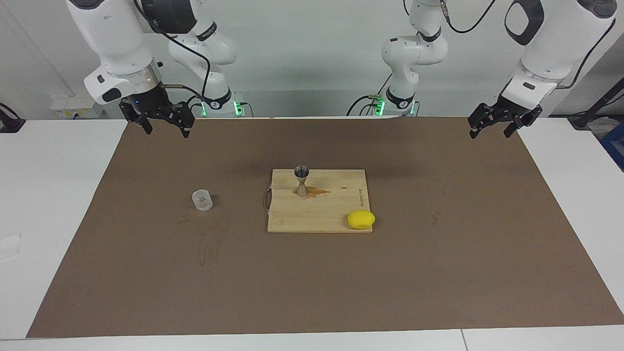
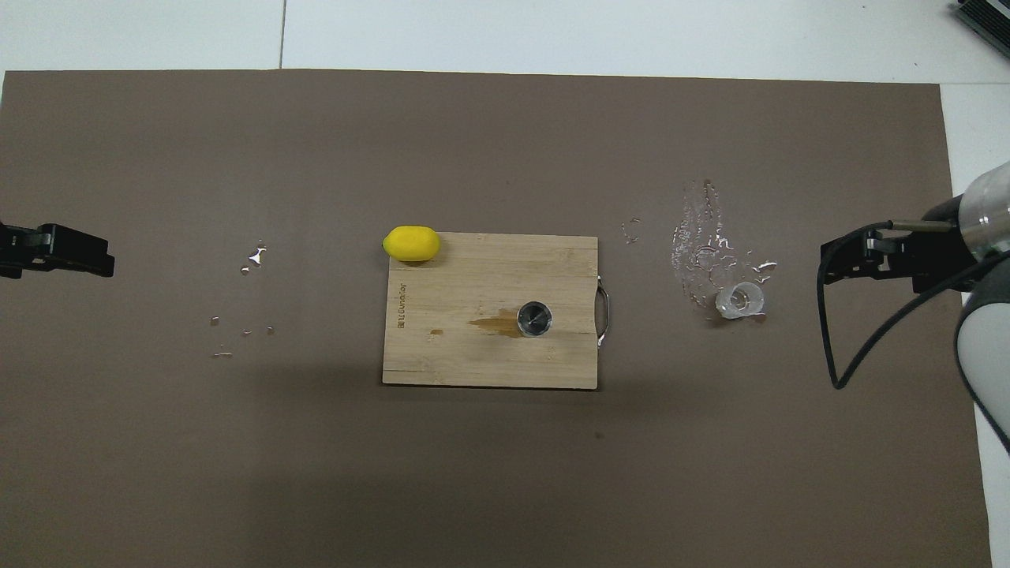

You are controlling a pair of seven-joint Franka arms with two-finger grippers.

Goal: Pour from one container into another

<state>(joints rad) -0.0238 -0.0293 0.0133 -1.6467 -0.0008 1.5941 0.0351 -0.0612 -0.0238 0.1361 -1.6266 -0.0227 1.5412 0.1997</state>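
The clear cup point(image 1: 202, 200) stands upright on the brown mat, beside the cutting board toward the right arm's end; it also shows in the overhead view point(image 2: 740, 301). The silver jigger point(image 1: 302, 180) stands upright on the wooden cutting board point(image 1: 336, 195), seen from above in the overhead view point(image 2: 534, 319). My right gripper point(image 1: 166, 131) is open and empty, raised over the mat's end at the right arm's side, apart from the cup. My left gripper point(image 1: 490, 135) is open and empty, raised over the mat's end at the left arm's side.
A yellow lemon point(image 1: 361, 220) lies at the board's corner farthest from the robots, toward the left arm's end. Spilled water point(image 2: 698, 237) lies on the mat around the cup. A brown wet stain point(image 2: 493, 323) sits on the board beside the jigger. Droplets point(image 2: 252, 256) dot the mat.
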